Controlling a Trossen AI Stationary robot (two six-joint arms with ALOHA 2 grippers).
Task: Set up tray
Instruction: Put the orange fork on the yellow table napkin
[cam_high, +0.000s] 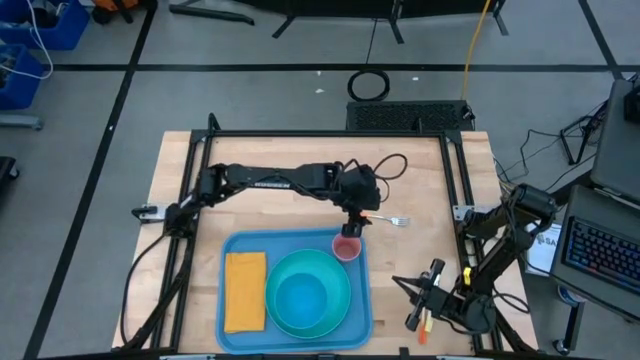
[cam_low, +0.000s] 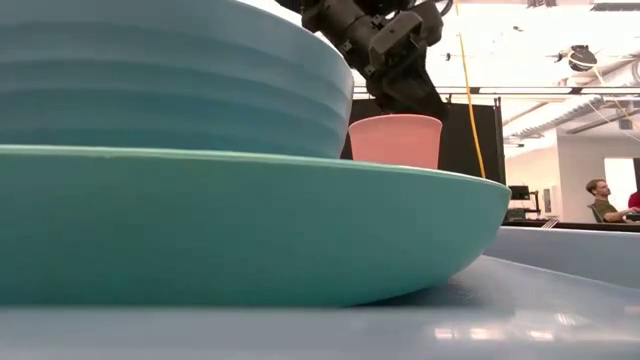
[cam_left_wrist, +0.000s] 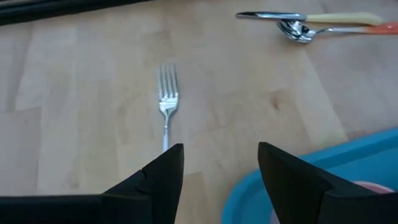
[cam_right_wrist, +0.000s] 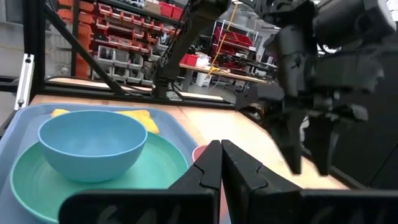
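The blue tray lies at the table's near middle. On it are a yellow napkin, a teal plate with a teal bowl in it, and a pink cup at the far right corner. A steel fork lies flat on the wood just beyond that corner. My left gripper hangs open above the fork's handle end, slanting down, with its fingers clear of the fork. My right gripper is shut on nothing, level, off the tray's right side.
A knife with a cream-yellow handle and a spoon with an orange handle lie on the wood to the right of the fork. Black frame rails run along the table's far, left and right sides. Bare wood shows between the tray and the far rail.
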